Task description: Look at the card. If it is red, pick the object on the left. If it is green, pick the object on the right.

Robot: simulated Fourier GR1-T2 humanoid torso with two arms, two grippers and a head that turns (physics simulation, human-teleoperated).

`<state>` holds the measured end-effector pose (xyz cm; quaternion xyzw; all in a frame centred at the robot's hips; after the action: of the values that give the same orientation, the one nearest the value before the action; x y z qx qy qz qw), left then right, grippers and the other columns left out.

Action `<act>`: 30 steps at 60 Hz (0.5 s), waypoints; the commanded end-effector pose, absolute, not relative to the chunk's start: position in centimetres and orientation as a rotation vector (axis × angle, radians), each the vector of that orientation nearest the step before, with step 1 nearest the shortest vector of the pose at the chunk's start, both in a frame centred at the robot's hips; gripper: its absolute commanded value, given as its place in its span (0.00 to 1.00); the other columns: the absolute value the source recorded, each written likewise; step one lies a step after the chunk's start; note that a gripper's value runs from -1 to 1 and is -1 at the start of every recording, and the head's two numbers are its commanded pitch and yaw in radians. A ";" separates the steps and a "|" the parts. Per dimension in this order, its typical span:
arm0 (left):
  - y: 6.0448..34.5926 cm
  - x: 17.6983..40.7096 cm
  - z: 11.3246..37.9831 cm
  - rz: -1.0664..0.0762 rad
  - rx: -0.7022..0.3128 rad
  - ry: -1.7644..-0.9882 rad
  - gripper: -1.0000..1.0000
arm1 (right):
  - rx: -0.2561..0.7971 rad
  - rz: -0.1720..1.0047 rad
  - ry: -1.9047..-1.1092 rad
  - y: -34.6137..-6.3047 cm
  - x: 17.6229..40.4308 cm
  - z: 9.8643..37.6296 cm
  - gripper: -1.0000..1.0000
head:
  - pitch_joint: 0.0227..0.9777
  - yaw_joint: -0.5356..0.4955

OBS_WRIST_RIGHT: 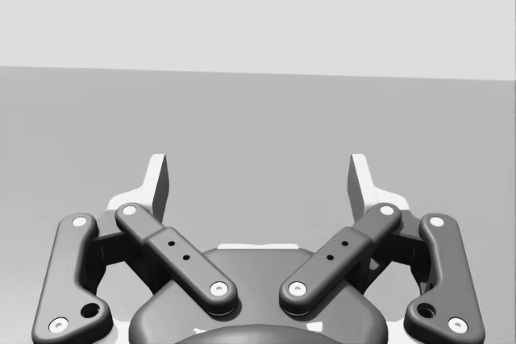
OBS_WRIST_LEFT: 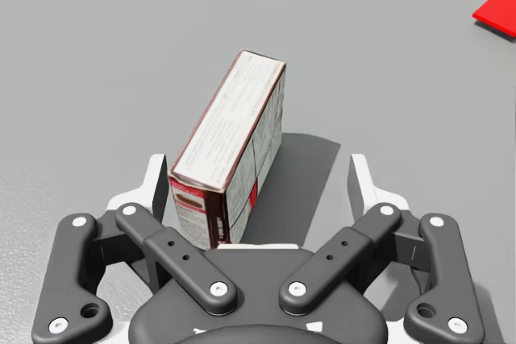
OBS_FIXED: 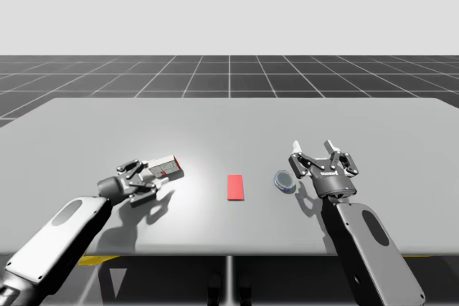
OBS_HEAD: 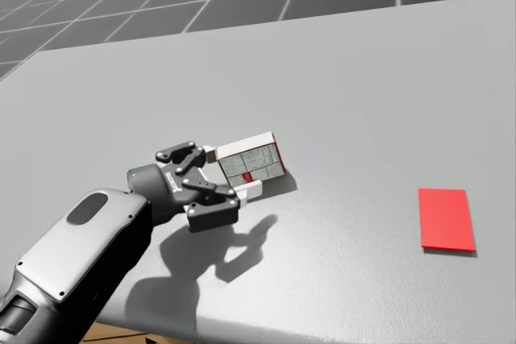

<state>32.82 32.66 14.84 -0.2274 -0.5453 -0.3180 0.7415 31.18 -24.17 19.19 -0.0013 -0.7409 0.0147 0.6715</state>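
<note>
A red card (OBS_FIXED: 235, 187) (OBS_HEAD: 447, 218) (OBS_WRIST_LEFT: 496, 12) lies flat near the middle of the grey table (OBS_FIXED: 229, 120) (OBS_HEAD: 363, 78) (OBS_WRIST_LEFT: 97, 54) (OBS_WRIST_RIGHT: 258, 118). To its left, well apart from it, is a white and red box (OBS_FIXED: 165, 169) (OBS_HEAD: 250, 163) (OBS_WRIST_LEFT: 230, 147). It is long and narrow, sits on one of its thin sides and points away from the robot's left arm. To the card's right, somewhat closer to it, a small round blue-grey disc (OBS_FIXED: 285, 180) lies on the table.

The left gripper (OBS_FIXED: 149, 177) (OBS_HEAD: 230, 172) (OBS_WRIST_LEFT: 258, 179) is low at the table with its fingers spread wide, and the near end of the box sits between them. In the left wrist view the box is up against one finger while a clear strip of table and shadow separates it from the other. So the gripper is open around the box and does not clamp it. From the head view the two white fingertips bracket the box's near end.

The right gripper (OBS_FIXED: 313, 150) (OBS_WRIST_RIGHT: 258, 179) is just beside the disc, on the side away from the card. Its fingers are spread open and point away from the robot. Nothing is between them, and bare table lies ahead.
</note>
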 end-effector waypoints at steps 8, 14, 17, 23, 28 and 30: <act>31.2 34.2 14.3 -0.714 -0.526 -1.182 0.00 | -0.006 0.035 -1.672 -24.2 31.1 19.2 0.00 | 0.78 0.85; 31.2 34.2 14.1 -0.716 -0.530 -1.183 0.74 | -0.006 0.034 -1.673 -24.2 31.1 19.3 0.00 | 0.78 0.85; 31.3 34.1 14.1 -0.720 -0.531 -1.183 0.98 | -0.007 0.034 -1.674 -24.2 31.1 19.3 0.00 | 0.78 0.84; 31.4 33.8 13.8 -0.739 -0.532 -1.176 1.00 | -0.007 0.034 -1.675 -24.2 31.1 19.3 0.00 | 0.78 0.85; 31.4 33.6 13.8 -0.753 -0.533 -1.172 1.00 | -0.008 0.033 -1.675 -24.2 31.1 19.3 0.00 | 0.77 0.85; 31.4 33.6 13.8 -0.756 -0.532 -1.171 1.00 | -0.008 0.033 -1.675 -24.2 31.1 19.3 0.00 | 0.77 0.85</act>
<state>34.17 31.50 14.41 -0.2251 -0.5532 -0.3187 0.7360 31.06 -24.21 19.31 -0.0032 -0.7426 0.0149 0.6695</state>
